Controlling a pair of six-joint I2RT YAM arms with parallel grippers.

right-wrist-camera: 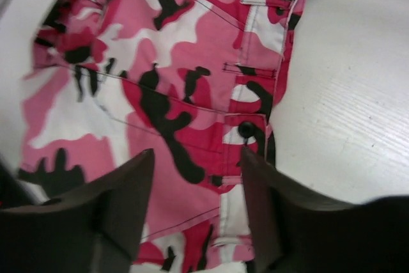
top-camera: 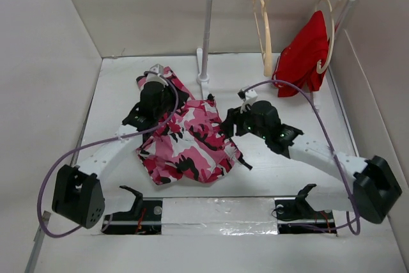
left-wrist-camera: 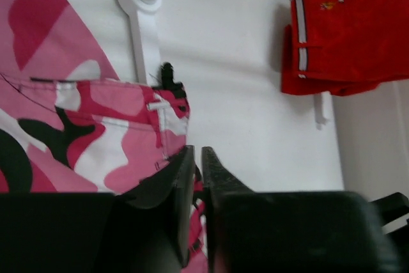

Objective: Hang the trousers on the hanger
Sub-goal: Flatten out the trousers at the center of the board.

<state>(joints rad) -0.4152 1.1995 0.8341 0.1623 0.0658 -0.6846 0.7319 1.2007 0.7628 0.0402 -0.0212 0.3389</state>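
Observation:
The camouflage trousers (top-camera: 188, 142) lie crumpled on the table between the two arms. My left gripper (top-camera: 181, 98) is over their upper middle part, nearly shut above the cloth and holding nothing; in the left wrist view (left-wrist-camera: 197, 153) pink cloth (left-wrist-camera: 83, 126) shows in the thin gap between the fingers. My right gripper (top-camera: 229, 126) hangs open over the waistband; in the right wrist view (right-wrist-camera: 197, 155) the trousers (right-wrist-camera: 172, 75) and their black button lie between the spread fingers. The bare pale hanger (top-camera: 263, 30) hangs on the rail at the back.
A white clothes rack (top-camera: 206, 36) stands at the back, its foot close to the trousers. A second hanger with a red garment (top-camera: 307, 55) hangs at the rail's right end; the garment also shows in the left wrist view (left-wrist-camera: 358, 30). Walls enclose the table on three sides.

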